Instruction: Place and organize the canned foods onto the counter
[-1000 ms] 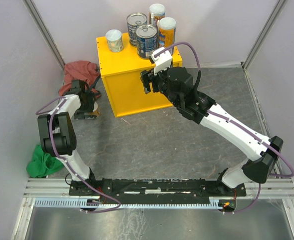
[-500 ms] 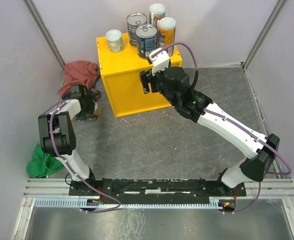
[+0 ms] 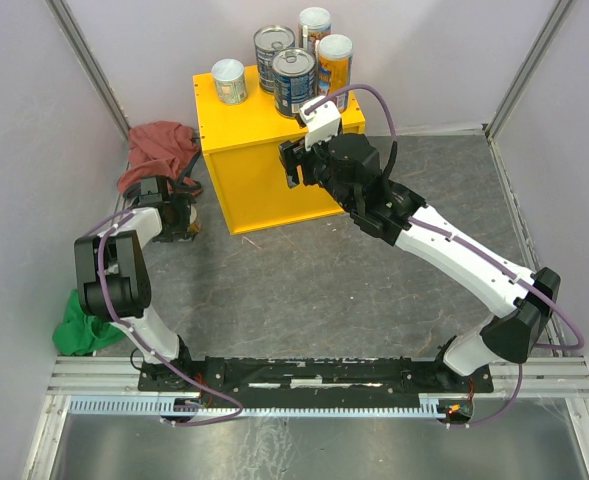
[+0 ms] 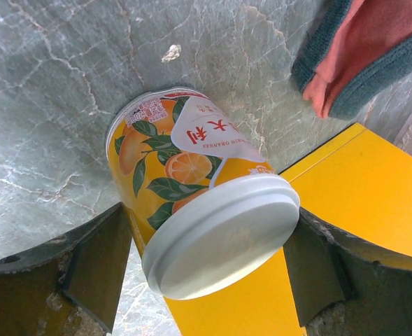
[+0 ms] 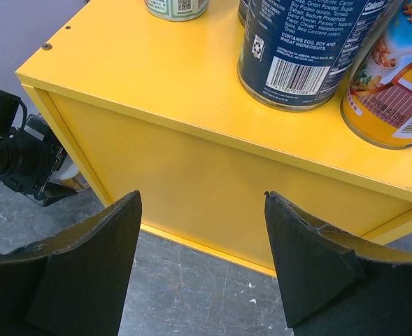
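Pale lilac walls [image 3: 174,40] enclose a grey marbled floor [image 3: 314,290].

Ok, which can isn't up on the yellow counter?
The mandarin-orange can with the white lid, down on the grey floor between the left fingers; the other five stand on the counter.

Your counter [image 3: 264,185]: bright yellow
Your can [image 4: 185,182]: orange-fruit print, green leaves, white lid
Your red cloth [image 4: 373,42]: dark teal edging
Your floor [image 4: 52,84]: grey marbling
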Robot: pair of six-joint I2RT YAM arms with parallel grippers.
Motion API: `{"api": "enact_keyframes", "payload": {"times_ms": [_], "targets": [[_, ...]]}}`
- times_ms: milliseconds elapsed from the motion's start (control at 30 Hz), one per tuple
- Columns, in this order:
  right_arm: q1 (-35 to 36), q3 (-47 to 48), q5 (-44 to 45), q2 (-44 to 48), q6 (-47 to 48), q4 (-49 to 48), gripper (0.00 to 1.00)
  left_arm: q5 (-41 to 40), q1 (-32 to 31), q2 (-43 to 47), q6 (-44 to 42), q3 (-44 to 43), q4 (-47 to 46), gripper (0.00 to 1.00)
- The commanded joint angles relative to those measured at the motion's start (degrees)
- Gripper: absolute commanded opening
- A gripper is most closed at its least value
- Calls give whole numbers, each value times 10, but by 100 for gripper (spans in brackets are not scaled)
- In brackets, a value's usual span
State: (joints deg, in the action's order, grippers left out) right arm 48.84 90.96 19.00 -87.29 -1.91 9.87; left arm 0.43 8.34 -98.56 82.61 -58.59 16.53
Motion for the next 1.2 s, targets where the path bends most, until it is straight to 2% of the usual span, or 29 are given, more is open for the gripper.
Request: {"api": "enact_keyframes", "payload": {"times_ms": [0, 267, 367, 600, 733, 1000, 1167], "targets": [[-2, 11, -11, 20, -11, -26, 78, 5, 2, 38, -36, 27, 1, 64], [-2, 10, -19, 31, -20, -19, 78, 6, 0, 98, -61, 70, 2, 53], [-1, 6, -23, 37, -24, -18, 78, 6, 1, 130, -75, 91, 3, 45], [1, -6, -27, 54, -35, -15, 78, 19, -4, 199, -113, 140, 5, 37], [3, -13, -25, 62, -37, -12, 78, 30, -16, 229, -142, 165, 5, 36], [4, -32, -20, 81, -42, -7, 78, 22, -97, 257, -165, 211, 1, 36], [7, -35, -20, 87, -43, -3, 78, -22, -135, 301, -173, 183, 41, 42]]}}
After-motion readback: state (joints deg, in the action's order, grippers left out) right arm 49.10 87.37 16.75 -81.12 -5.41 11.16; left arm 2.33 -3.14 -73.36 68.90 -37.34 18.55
